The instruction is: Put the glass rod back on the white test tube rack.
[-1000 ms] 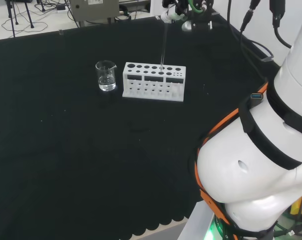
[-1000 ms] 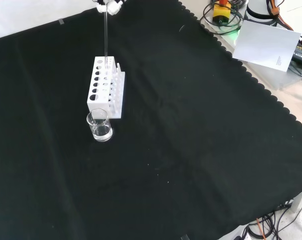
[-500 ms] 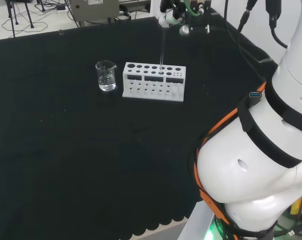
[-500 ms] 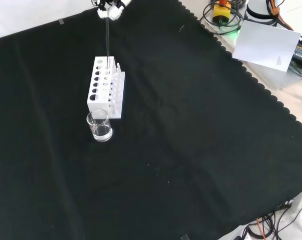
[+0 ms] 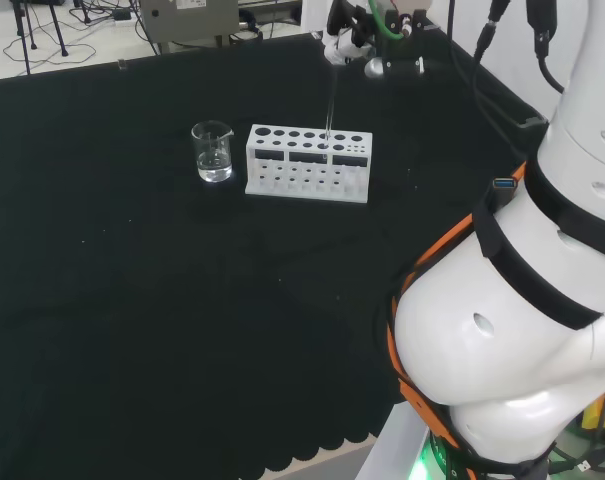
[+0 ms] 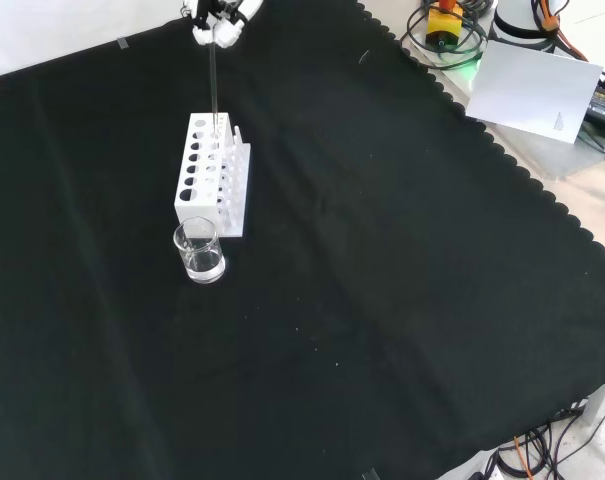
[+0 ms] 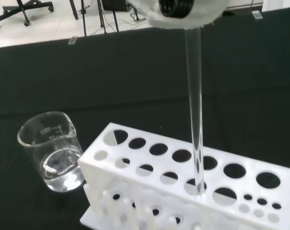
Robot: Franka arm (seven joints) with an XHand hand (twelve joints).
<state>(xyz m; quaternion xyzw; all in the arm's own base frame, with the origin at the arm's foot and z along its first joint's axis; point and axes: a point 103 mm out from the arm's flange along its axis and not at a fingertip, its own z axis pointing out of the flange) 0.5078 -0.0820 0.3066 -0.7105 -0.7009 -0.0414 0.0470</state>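
In the front view a beaker [image 6: 199,252] holding some clear liquid stood nearest, just before the white rack [image 6: 212,173]. Behind it the rod [image 6: 214,85] stood upright, its lower end in a rack hole, its top pinched by the hand [image 6: 220,17].

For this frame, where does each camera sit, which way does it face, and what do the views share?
Head view: behind and above the arm's base, facing over the white arm links toward the rack, the beaker and the hand.
Front view: opposite the arm, looking down on the black cloth; the hand enters at the top.
Wrist view: at the wrist, looking down along the glass rod into the rack.
Shared: rack, beaker and rod appear in all three.
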